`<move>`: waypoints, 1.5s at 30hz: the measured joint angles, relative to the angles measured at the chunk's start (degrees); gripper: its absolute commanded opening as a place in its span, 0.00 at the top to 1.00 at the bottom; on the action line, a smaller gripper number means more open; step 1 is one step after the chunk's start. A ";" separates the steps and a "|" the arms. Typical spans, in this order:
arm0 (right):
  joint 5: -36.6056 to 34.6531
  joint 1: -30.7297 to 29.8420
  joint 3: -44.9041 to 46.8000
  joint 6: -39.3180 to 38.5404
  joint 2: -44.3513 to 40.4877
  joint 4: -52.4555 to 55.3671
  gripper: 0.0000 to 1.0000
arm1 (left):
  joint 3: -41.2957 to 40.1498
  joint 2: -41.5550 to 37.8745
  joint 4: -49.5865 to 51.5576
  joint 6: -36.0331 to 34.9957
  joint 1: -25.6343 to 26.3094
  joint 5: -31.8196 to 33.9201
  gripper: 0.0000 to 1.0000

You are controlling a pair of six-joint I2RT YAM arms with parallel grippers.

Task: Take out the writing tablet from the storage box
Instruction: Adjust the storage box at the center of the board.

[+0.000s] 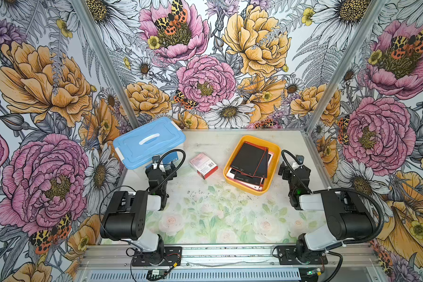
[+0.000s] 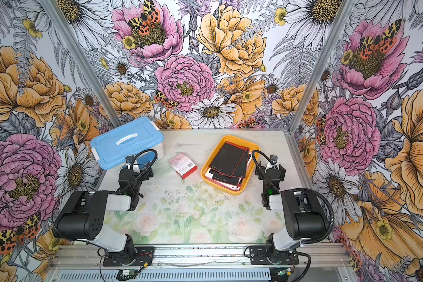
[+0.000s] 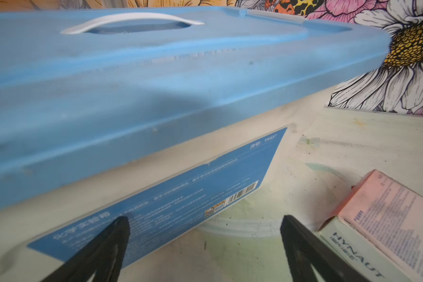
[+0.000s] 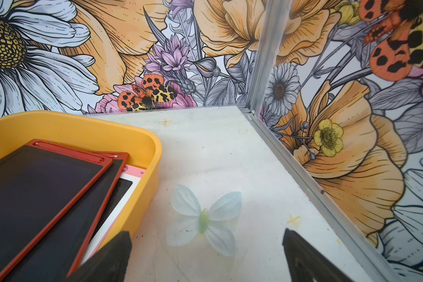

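Holding nothing, both your arms' fingers stand wide open.
Your left fingers (image 3: pixel 112 241) face the blue-lidded box (image 1: pixel 137 149); your right fingers (image 4: pixel 303 254) sit just beside the storage box (image 1: pixel 254 191) on the table (image 1: pixel 205 207), where the writing tablet (image 1: pixel 248 158) lies atop a stack inside.

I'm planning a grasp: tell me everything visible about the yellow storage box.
The storage box is a shallow, lidless, yellow-orange bin, seemingly plastic, rectangular with rounded corners and a flared rim. It sits flat on the table, right of centre, turned at an angle. Inside lies a loose stack of tablets: dark screens in red frames on top, white and pink ones beneath.
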State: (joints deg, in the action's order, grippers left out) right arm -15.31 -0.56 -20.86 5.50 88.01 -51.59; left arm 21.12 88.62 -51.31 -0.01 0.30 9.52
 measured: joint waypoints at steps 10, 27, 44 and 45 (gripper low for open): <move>0.00 0.00 0.00 0.00 0.00 0.00 0.00 | 0.00 0.00 0.00 0.00 0.00 0.00 0.01; 0.00 0.00 0.00 0.00 0.00 0.00 0.00 | 0.00 -0.02 0.00 0.00 0.00 0.00 0.01; -5.44 -5.18 -4.02 7.28 -31.89 24.28 0.00 | 29.07 -15.23 44.11 4.04 12.90 6.38 0.01; -5.38 -5.29 -6.03 9.97 -34.18 27.89 0.00 | 29.77 -17.20 45.16 5.33 16.17 6.40 0.01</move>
State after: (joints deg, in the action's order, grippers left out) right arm -20.69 -5.85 -26.89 15.46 53.82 -23.70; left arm 50.89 71.42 -6.15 5.32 16.47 15.92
